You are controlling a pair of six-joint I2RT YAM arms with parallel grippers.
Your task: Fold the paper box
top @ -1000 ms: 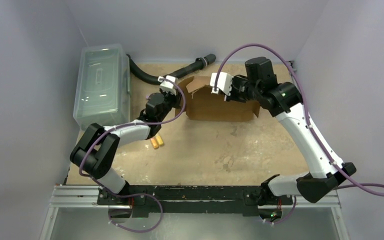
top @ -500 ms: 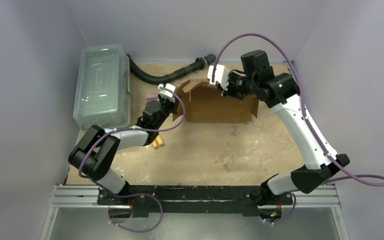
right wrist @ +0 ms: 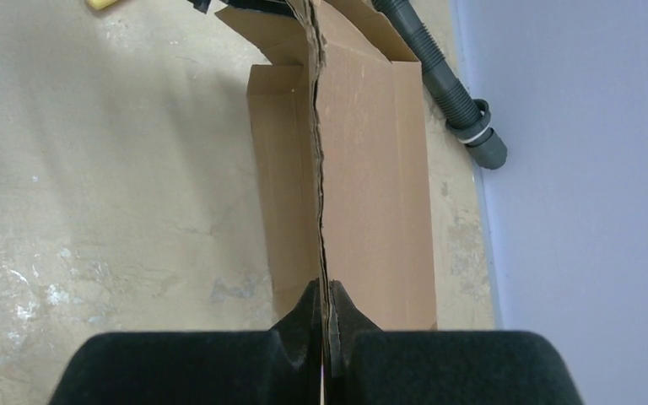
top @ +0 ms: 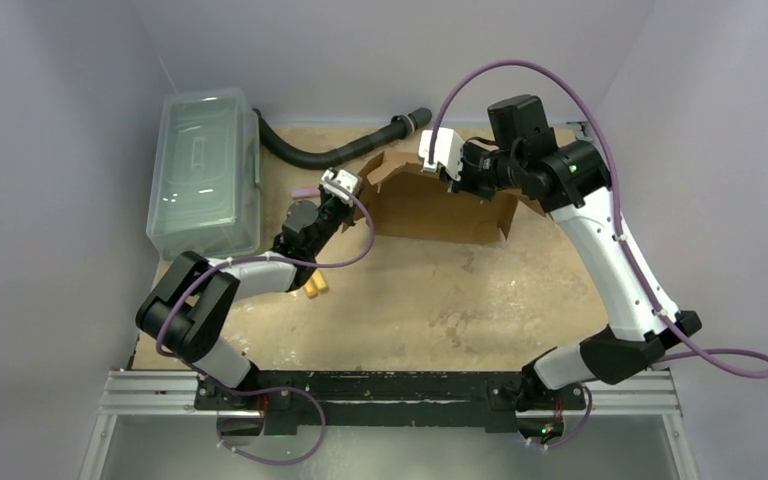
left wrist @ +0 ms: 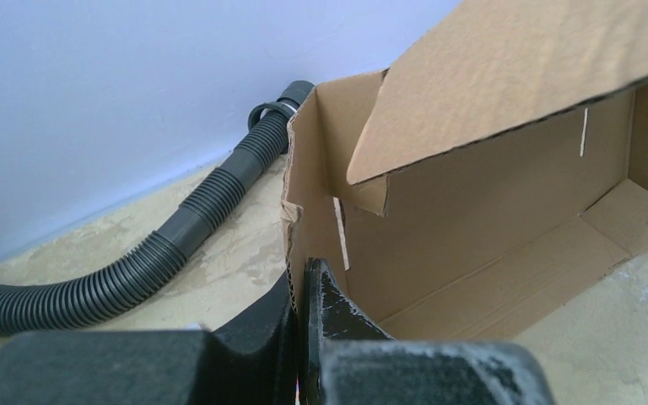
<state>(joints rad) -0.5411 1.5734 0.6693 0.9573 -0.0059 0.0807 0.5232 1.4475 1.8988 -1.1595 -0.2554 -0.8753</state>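
1. Two arms reach to the far half of the counter point(top: 440, 300) in the top view. The left arm lies low, its forearm stretched toward the left end of the paper box point(top: 440, 210), with the left tool point(top: 343, 185) at that end. The right arm rises in a tall arch, its wrist bent back so the right tool point(top: 432, 155) meets the box's upper rear edge. Since a second ago the right tool has drawn a little toward the far wall. The left tool has come nearer and closer to the box's end, and the box now sits slightly turned. A clear plastic bin point(top: 203, 170) stands far left, and a ribbed dark hose point(top: 300, 153) curves behind the box.

2. Left wrist view: the left tool point(left wrist: 304, 287) is narrow, its dark fingers pinched on the edge of the box's point(left wrist: 472, 194) end wall. The cardboard is plain brown and matte, with a frayed corrugated edge. A slanted flap hangs over the open inside. The hose point(left wrist: 194, 228) runs along the wall.

3. Right wrist view: the right tool point(right wrist: 325, 295) is narrow, closed on a thin, ragged cardboard edge of the box point(right wrist: 371, 169) seen edge-on. The counter point(right wrist: 93, 169) looks mottled and scuffed.
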